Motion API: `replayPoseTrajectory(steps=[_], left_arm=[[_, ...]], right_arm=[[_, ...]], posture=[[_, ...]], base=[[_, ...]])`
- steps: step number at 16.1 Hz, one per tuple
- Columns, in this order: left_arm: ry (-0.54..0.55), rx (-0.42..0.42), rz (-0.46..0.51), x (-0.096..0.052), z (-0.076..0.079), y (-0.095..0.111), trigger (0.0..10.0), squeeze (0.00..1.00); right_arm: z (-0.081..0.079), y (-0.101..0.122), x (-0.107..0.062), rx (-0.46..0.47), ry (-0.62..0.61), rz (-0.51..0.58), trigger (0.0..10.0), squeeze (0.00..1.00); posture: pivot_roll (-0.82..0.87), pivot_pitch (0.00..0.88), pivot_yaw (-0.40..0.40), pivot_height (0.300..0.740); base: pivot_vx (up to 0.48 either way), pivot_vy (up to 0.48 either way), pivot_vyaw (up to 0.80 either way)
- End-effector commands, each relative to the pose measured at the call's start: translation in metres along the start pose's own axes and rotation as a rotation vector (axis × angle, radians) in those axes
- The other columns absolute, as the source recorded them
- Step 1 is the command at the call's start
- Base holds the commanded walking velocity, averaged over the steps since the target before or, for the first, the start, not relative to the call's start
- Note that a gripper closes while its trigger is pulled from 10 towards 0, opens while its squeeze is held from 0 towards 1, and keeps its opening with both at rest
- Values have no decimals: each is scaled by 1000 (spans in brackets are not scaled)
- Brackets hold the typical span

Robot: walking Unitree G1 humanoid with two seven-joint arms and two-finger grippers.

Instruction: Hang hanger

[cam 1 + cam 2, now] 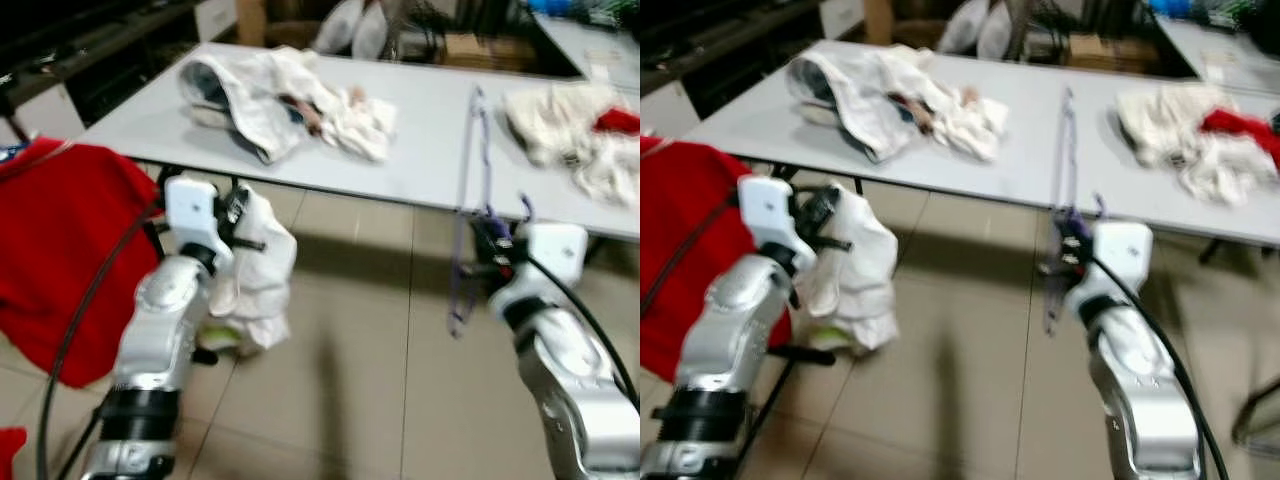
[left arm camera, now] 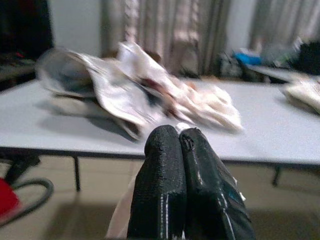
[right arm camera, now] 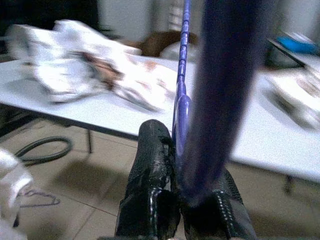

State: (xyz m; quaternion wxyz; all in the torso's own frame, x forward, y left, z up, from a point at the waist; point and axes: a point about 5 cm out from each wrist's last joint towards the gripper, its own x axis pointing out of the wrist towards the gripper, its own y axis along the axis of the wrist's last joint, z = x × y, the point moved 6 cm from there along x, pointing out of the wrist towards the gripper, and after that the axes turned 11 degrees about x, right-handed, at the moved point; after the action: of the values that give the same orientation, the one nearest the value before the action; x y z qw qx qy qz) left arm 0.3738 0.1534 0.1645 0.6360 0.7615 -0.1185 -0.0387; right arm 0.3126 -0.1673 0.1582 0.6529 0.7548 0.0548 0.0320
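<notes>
A thin purple hanger (image 1: pixel 466 200) stands nearly upright in front of the table edge, and my right gripper (image 1: pixel 490 240) is shut on its lower part. In the right wrist view the black fingers (image 3: pixel 152 165) clamp the purple hanger (image 3: pixel 182 107). My left gripper (image 1: pixel 238 222) is raised at the left, shut on a white garment (image 1: pixel 262 270) that hangs down from it in a bundle. In the left wrist view its fingertips (image 2: pixel 172 150) are pressed together, with a bit of white cloth (image 2: pixel 120 225) beneath them.
A long pale table (image 1: pixel 420 150) lies ahead with a heap of white clothes (image 1: pixel 290 100) at its left and another heap (image 1: pixel 570 140) with a red piece (image 1: pixel 620 120) at its right. A red garment (image 1: pixel 60 240) hangs at my left. Tiled floor (image 1: pixel 350 380) lies between the arms.
</notes>
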Motion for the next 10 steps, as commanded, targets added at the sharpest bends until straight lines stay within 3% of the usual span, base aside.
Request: replayPoseTrajectory(steps=[1,6,10], left_arm=[[30,8,-5,-2,-9,-1,10000,0],[5,-15,3,5,5,3,10000,0],[-31,-14,12,11,9,6,10000,0]], right_arm=[[-7,-9,3,-13,32,-38,10000,0],[3,-9,0,-18,14,-39,10000,0],[13,-11,-10,-21,-34,-32,10000,0]], posture=[[-19,0,-51,740],[-37,0,-29,740],[-59,0,12,740]], base=[[394,0,0],[391,0,-750],[390,0,0]])
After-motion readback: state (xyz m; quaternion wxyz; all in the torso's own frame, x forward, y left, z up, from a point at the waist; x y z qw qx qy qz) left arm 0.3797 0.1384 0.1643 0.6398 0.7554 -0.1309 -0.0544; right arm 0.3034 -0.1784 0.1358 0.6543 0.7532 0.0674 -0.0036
